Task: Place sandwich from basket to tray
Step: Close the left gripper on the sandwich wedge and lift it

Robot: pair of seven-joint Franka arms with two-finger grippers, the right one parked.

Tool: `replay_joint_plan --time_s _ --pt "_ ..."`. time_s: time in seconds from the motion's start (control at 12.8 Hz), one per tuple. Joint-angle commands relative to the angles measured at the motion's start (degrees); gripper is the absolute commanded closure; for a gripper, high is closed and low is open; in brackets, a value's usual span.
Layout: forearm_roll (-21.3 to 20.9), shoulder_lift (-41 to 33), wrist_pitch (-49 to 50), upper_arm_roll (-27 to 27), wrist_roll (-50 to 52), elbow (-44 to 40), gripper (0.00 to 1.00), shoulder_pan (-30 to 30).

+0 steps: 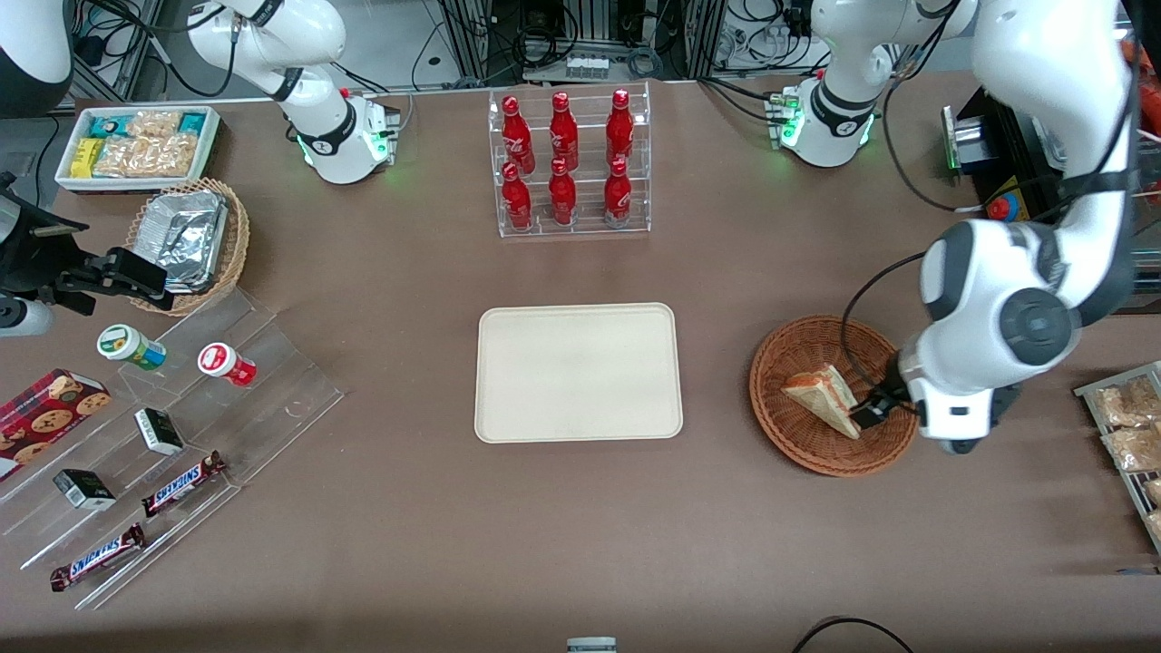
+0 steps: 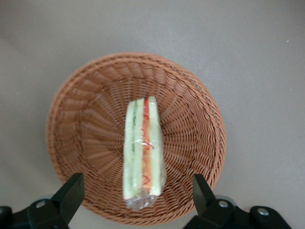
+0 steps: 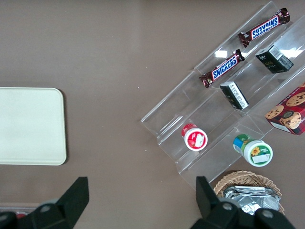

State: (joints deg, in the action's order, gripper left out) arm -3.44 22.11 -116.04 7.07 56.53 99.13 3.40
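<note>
- Reddish-brown woven wicker forms the round, shallow basket (image 1: pixel 834 395) in which the small triangular sandwich (image 1: pixel 824 398) of pale bread with pink and green filling, sealed in clear wrap, is seen lying; it rests on the basket floor, cut edge up, somewhat nearer one rim than the centre.
- The left arm's two-finger gripper (image 2: pixel 138 198) is held above the basket with its black fingers (image 2: pixel 70 191) spread wide, one to each side of the sandwich's wrapped end — nothing is gripped yet.
- A slip is judged the chief risk: the clear wrap looks slick, and only the narrow end of the wedge lies between the fingers, so the sandwich could be pinched off-balance and swing or drop.
- The soft bread could be crushed if the fingers are closed too hard.
- A fingertip could be driven into the wicker wall during descent, since the sandwich lies close to the rim; the light basket might then be tipped or dragged.
- The flat cream-white rectangular tray (image 1: pixel 579 372) with rounded corners lies well apart, toward the parked arm's end — a long carry over which a weak hold could fail.
</note>
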Motion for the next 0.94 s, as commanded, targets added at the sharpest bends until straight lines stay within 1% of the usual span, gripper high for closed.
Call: replay_joint_plan --time_s 0.0,0.16,0.31,0.62,0.7,0.78,0.86 --pt "-1.13 -0.67 -7.14 -0.22 5.76 5.79 0.00 0.38" --pt "-2.10 -0.67 -10.68 -0.22 7.97 8.87 0.00 1.25" --pt "-2.10 -1.02 -14.98 -0.22 10.26 12.73 0.00 1.34" --pt "-2.10 -0.67 -19.47 -0.22 12.99 16.44 0.00 2.22" --pt "-2.10 -0.58 -19.74 -0.22 13.77 16.53 0.04 2.22" --pt "-2.10 -0.49 -19.75 -0.22 14.57 16.53 0.23 2.22" --pt "-2.10 -0.49 -19.66 -0.22 14.92 16.53 0.54 2.22"
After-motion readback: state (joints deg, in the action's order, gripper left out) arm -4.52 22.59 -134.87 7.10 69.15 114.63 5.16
